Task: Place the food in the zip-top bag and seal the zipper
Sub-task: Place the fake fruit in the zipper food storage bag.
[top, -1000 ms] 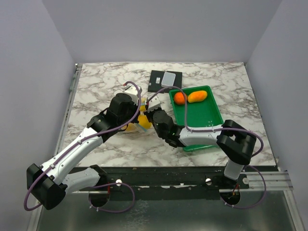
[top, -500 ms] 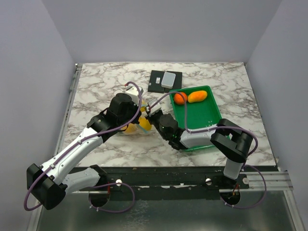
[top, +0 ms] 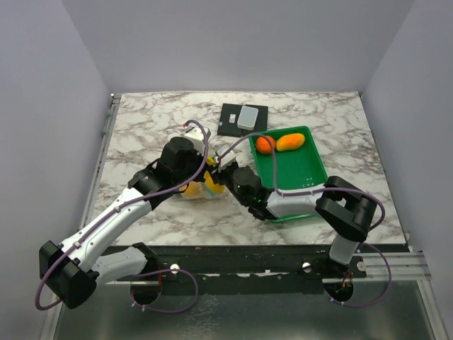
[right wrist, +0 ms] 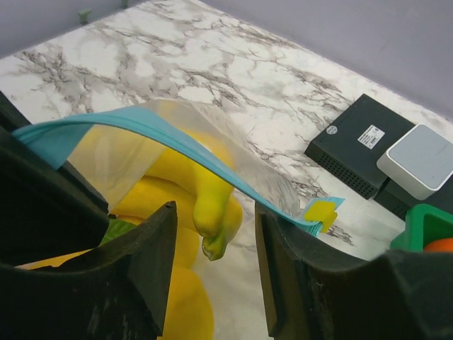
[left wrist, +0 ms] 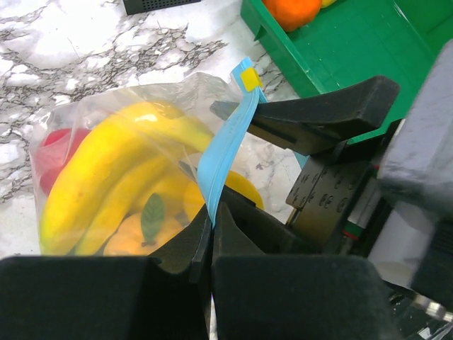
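From above, the left gripper (top: 204, 172) and the right gripper (top: 224, 172) meet nose to nose over the zip-top bag (top: 192, 189). The bag lies just under both sets of fingers. To the right of the right fingers sits the green tray (top: 304, 177). An orange fruit (top: 265, 144) and a yellow fruit (top: 290, 142) lie in it, so the filling does not look done. This view is too small to show what the fingers do.

The left wrist camera shows the left fingers pressed together on the zipper (left wrist: 225, 152), pinching its near end. The blue strip runs straight away from them to a yellow tab (left wrist: 248, 76). The banana bunch (left wrist: 113, 177) and a red fruit (left wrist: 53, 150) sit in the bag, left of the strip. The right gripper's black fingers reach in from the right.

The right wrist camera shows the right fingers apart, holding nothing. The zipper lies crossways just past their tips, with the tab by the right-hand finger. The banana shows through the gap. The right fingers are nearer the free end, so they would likely need to reach forward a little to catch it. No view shows whether the mouth is pressed shut.
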